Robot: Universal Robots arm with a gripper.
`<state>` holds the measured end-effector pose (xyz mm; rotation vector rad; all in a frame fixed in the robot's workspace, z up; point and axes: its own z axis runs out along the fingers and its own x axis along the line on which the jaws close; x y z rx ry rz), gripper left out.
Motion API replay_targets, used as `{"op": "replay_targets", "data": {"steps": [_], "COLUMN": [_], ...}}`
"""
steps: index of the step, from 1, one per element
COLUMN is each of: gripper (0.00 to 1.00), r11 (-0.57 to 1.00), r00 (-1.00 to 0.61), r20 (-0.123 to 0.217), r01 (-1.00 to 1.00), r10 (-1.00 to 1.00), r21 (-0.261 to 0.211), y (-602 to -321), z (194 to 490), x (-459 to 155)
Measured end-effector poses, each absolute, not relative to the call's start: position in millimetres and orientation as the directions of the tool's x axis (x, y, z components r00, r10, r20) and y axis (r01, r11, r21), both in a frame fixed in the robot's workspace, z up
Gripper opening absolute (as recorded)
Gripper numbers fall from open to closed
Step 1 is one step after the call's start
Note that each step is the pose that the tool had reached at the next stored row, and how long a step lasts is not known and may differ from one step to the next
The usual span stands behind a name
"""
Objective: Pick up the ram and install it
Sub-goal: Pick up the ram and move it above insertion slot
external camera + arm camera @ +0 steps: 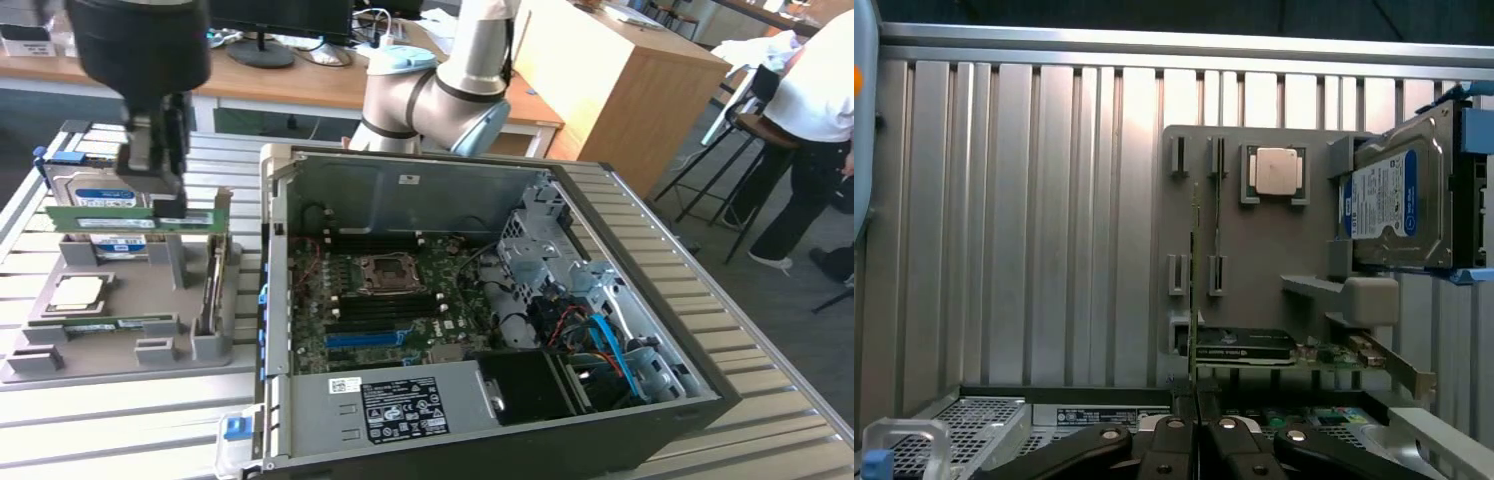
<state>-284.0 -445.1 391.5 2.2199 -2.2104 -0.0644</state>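
Since it must clear its slots to be carried, the ram [127,218] hangs level high above the grey holder tray [127,335], pinched from above by the gripper [170,207], whose fingers are clamped tight on it. It is a long, thin green board with a white label. The blue-labelled hard drive [91,190] stands on the tray, and the open computer case [400,200] sits beside the tray.

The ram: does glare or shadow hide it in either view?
Exterior view: even light, the ram plainly green below the dark gripper; the computer case interior is shadowed. Wrist view: the slatted table glares in bright bands; the ram is edge-on, a thin dark line against the grey tray.
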Motion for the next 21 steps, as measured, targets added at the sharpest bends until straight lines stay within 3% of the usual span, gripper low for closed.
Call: {"op": "replay_targets", "data": {"steps": [21], "gripper": [0.11], "r11": [-0.005], "r00": [0.004], "r20": [-0.023], "r01": [-0.999], "r10": [-1.000], "r21": [0.035], "y": [-445.2], "z": [391.5], "x": [-204.7]}}
